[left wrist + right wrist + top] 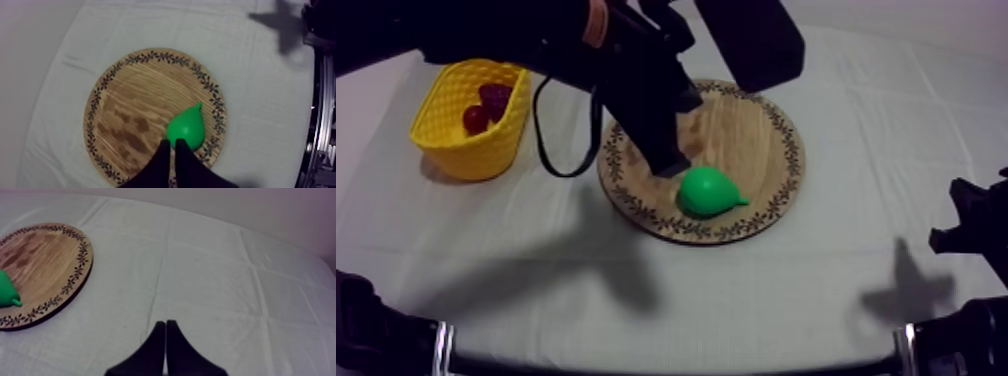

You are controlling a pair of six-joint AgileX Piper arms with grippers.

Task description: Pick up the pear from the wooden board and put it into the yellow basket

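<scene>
The green pear (pixel 708 190) lies on its side on the near part of the round wooden board (pixel 746 130), stem pointing right. My left gripper (pixel 672 160) has come in from the upper left and hangs just left of the pear, not holding it. In the left wrist view its fingers (pixel 163 155) lie together as a narrow wedge, tips at the pear's (pixel 187 127) edge over the board (pixel 135 110). The yellow basket (pixel 444 100) stands at the far left. My right gripper (pixel 976 225) rests low at the right edge, its fingers (pixel 159 338) shut on nothing.
Inside the basket lie a small red fruit (pixel 475 118) and a darker purple-red lump (pixel 496 96). In the right wrist view the board (pixel 40 253) and the pear's stem end (pixel 7 295) sit across bare cloth. The left arm casts a shadow in front of the board.
</scene>
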